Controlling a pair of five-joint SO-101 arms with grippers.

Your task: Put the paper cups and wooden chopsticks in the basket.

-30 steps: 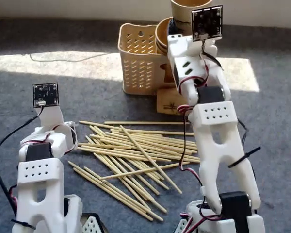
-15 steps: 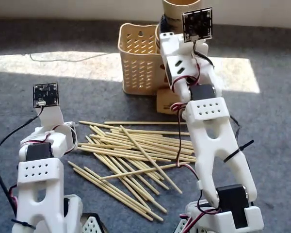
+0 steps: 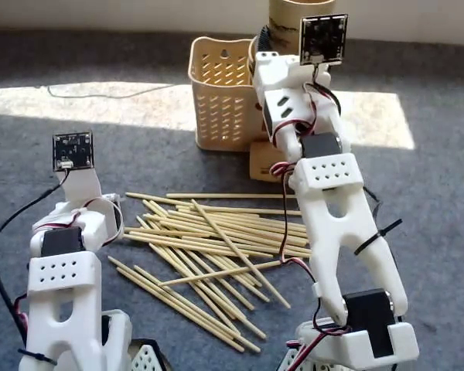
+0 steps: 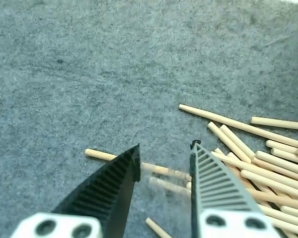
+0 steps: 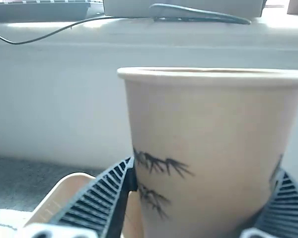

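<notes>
The right tool (image 5: 204, 171) has opened around its paper cup (image 5: 208, 124) beside the basket (image 3: 219, 100), while the left tool (image 4: 164, 151) hangs parted and empty over the chopsticks (image 3: 216, 239).

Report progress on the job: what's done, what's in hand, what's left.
Done: nothing I can confirm; the floor of the basket is hidden. In hand: the right gripper is opening around a paper cup, up by the basket. Left: the chopsticks lie loose on the carpet, with the open left gripper over their edge, and a flat bamboo-print block lies at the basket's foot.
</notes>
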